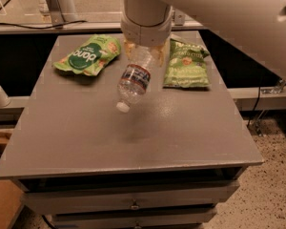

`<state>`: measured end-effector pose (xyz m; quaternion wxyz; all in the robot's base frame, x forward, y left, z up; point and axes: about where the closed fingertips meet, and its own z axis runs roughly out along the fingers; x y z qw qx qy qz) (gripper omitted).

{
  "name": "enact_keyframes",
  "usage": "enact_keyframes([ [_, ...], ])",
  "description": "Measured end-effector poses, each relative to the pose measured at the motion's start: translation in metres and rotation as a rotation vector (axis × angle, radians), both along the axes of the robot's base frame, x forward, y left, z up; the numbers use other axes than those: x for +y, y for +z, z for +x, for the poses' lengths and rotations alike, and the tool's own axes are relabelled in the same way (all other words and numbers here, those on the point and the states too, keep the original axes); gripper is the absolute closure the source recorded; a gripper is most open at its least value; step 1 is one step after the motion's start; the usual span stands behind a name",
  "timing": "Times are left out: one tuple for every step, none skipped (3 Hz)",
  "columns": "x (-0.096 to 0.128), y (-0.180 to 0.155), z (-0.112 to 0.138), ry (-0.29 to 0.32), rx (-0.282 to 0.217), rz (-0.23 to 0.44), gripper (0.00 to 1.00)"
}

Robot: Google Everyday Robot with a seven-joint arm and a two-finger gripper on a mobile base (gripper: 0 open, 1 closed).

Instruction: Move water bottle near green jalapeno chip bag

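Note:
The water bottle [134, 78] is clear and ribbed, with a white cap and a red, white and blue label band. It hangs tilted above the table, cap down toward the front left. My gripper [143, 49] is shut on the bottle's base end, under the big white arm. The green jalapeno chip bag [186, 65] is olive green and lies flat on the table just right of the bottle. The bottle's shadow falls on the table's middle.
A brighter green bag with a dark round logo [88, 55] lies at the back left of the grey table [76, 137]. Drawers sit below the front edge. A white stand [55, 4] is behind the table; floor is to the right.

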<state>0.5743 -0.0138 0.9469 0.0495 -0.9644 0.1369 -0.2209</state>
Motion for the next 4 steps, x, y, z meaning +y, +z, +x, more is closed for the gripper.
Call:
enact_keyframes([
  [-0.036,-0.001,0.010,-0.144,-0.029,-0.006,1.00],
  [-0.067,-0.004,0.016,-0.294,-0.046,0.010,1.00],
  [-0.067,-0.004,0.016,-0.294,-0.046,0.010,1.00],
  [-0.083,-0.005,0.027,-0.356,-0.056,0.026,1.00],
])
